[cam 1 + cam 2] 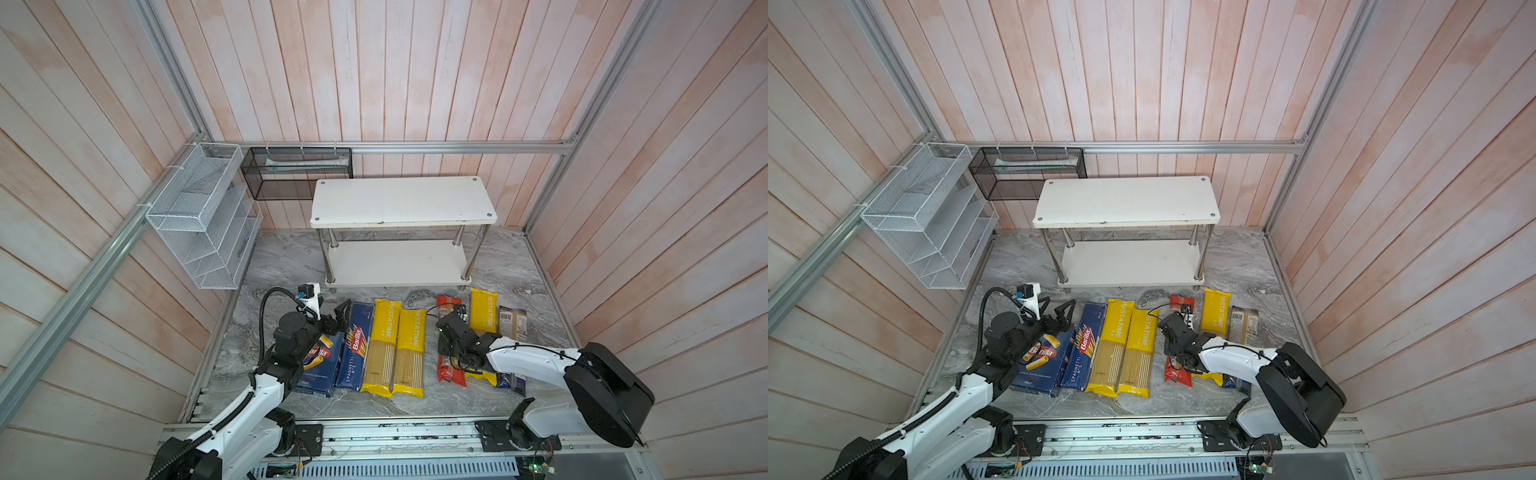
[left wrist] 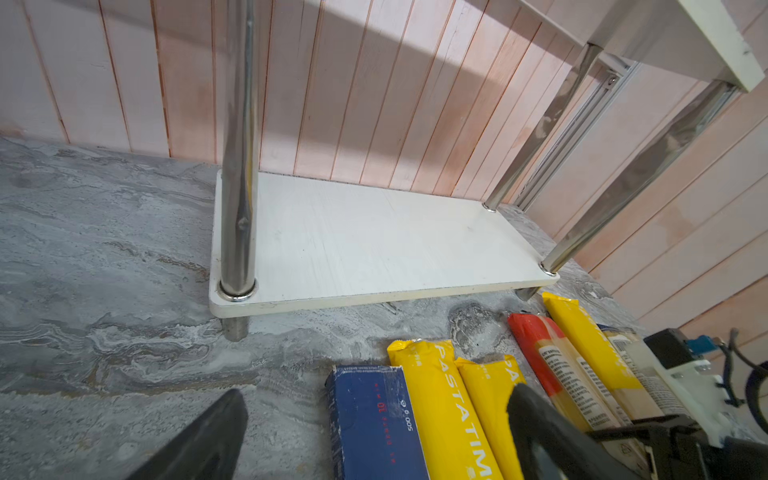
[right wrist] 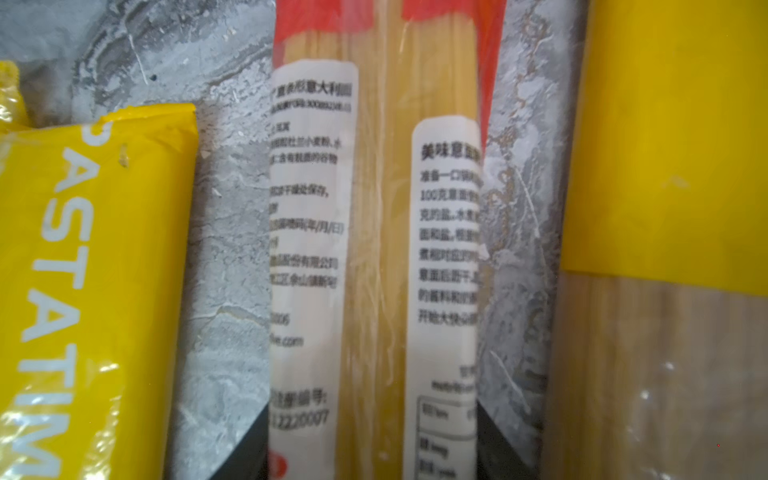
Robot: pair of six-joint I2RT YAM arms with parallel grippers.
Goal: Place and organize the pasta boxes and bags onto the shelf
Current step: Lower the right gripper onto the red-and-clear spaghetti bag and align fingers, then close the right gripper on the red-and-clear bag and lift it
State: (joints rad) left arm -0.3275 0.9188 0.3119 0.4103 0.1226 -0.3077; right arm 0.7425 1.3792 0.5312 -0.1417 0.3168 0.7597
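Observation:
The shelf (image 1: pixel 403 201) (image 1: pixel 1125 201) stands at the back with both white boards bare; its lower board (image 2: pixel 374 241) shows in the left wrist view. In front lie a row of pasta items: the wide Barilla box (image 1: pixel 318 365), the narrow spaghetti box (image 1: pixel 353 349) (image 2: pixel 374 424), two yellow bags (image 1: pixel 382 345) (image 1: pixel 411 353), the red-ended bag (image 1: pixel 448 305) (image 3: pixel 374 249), a third yellow bag (image 1: pixel 483 311) and the blue-ended bag (image 1: pixel 512 324). My left gripper (image 1: pixel 340 318) (image 2: pixel 378 392) hovers open over the boxes' far ends. My right gripper (image 1: pixel 451 353) (image 3: pixel 372 436) points down, its fingers pressed against both sides of the red-ended bag.
A white wire rack (image 1: pixel 199 216) hangs on the left wall and a black mesh basket (image 1: pixel 297 172) on the back wall beside the shelf. Plank walls close in three sides. An aluminium rail (image 1: pixel 395 436) runs along the front of the marble tabletop (image 1: pixel 282 257).

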